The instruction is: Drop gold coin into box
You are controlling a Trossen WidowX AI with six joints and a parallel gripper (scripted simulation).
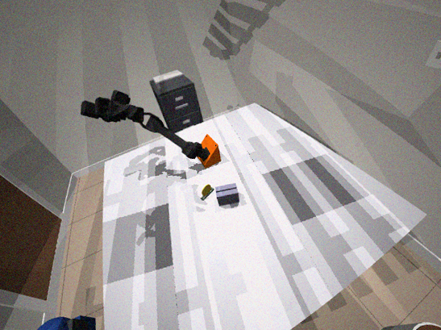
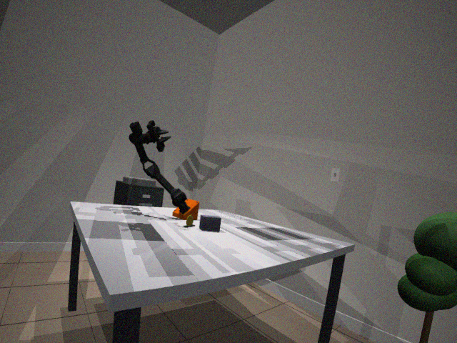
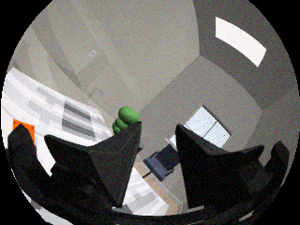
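The gold coin (image 1: 206, 190) (image 2: 189, 220) stands on its edge in the shallow dark-green holder (image 2: 188, 226) on the table. The closed grey box (image 1: 228, 198) (image 2: 210, 224) sits just right of the holder in the top and exterior views, with a thin dark slot line across its lid in the top view. My gripper (image 2: 168, 134) (image 3: 158, 127) is partly open, with a gap between the fingers and nothing in it. It is raised high above the table, up and to the left of the coin in the exterior view. The coin, holder and box do not show in the wrist view.
The arm's orange base (image 1: 211, 151) (image 2: 192, 209) (image 3: 29, 129) stands on the patterned white-grey table (image 1: 214, 307) (image 2: 228, 271), behind the coin and box. A dark drawer cabinet (image 1: 180, 101) (image 2: 147, 194) stands behind the table. A green plant (image 2: 435, 239) (image 3: 127, 115) stands off the table.
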